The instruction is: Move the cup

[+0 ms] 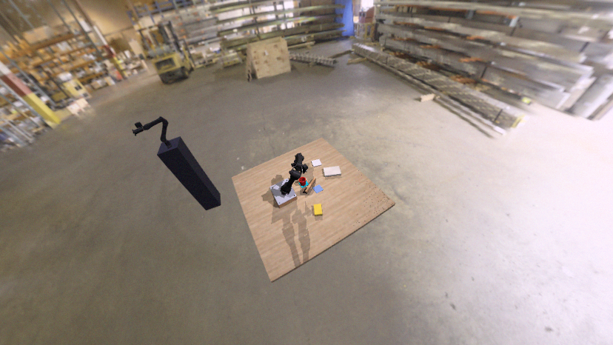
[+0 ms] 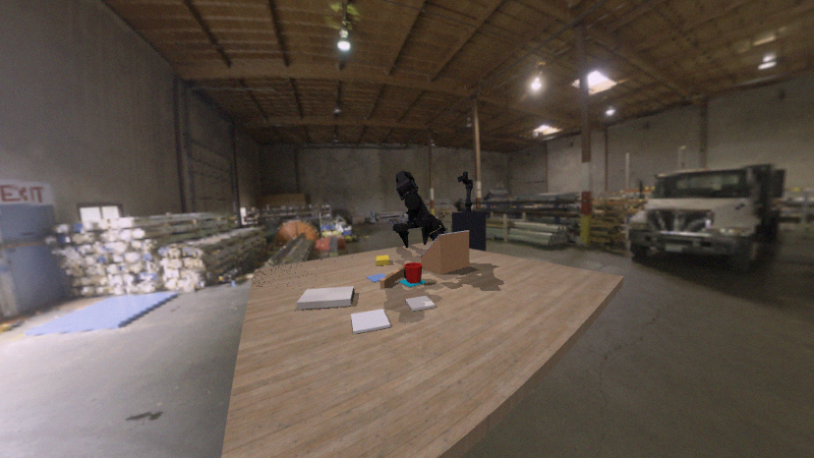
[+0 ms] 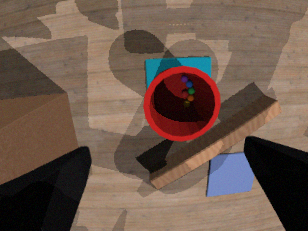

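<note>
The red cup (image 1: 303,181) (image 2: 413,272) (image 3: 182,104) stands upright on the teal pad (image 2: 404,282) (image 3: 155,64). In the wrist view the cup sits toward the pad's near edge and hides much of the pad. Several coloured marbles (image 3: 190,91) lie inside the cup; none shows outside it. The other pad, blue (image 1: 317,188) (image 2: 376,277) (image 3: 230,174), is bare, across a low wooden bar. My gripper (image 2: 415,244) (image 3: 168,150) is wide open and empty, above and clear of the cup.
The wooden bar (image 2: 391,277) (image 3: 215,144) stands close beside the cup, between the pads. The arm's brown base block (image 2: 449,253) (image 3: 35,134) is on the other side. A yellow block (image 1: 317,209) (image 2: 381,259), a grey box (image 1: 332,171) (image 2: 325,297) and white tiles (image 2: 370,321) lie farther off.
</note>
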Robot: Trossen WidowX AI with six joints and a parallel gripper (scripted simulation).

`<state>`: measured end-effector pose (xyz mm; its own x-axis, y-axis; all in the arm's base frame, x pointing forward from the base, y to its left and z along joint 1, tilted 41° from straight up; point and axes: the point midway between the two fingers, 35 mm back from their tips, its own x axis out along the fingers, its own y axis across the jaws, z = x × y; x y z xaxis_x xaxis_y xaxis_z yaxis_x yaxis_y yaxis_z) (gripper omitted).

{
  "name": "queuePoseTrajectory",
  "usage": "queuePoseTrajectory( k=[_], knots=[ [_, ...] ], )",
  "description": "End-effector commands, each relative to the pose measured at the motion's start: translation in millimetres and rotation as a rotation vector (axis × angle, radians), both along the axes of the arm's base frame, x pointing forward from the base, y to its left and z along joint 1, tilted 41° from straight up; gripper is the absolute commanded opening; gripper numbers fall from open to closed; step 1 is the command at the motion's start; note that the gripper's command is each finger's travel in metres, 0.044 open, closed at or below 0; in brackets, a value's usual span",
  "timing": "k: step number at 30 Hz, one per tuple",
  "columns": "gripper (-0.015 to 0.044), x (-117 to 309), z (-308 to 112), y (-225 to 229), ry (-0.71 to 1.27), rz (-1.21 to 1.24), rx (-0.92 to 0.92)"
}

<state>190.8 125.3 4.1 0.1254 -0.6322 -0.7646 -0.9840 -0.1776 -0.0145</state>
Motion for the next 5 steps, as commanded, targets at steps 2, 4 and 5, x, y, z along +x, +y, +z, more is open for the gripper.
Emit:
queuePoseTrajectory(
  k=[2, 4, 5],
  knots=[
    [0.0440, 0.0, 0.0, 0.0, 0.000, 0.000, 0.000],
    [0.0440, 0.0, 0.0, 0.0, 0.000, 0.000, 0.000],
    [0.0440, 0.0, 0.0, 0.0, 0.000, 0.000, 0.000]
  ],
)
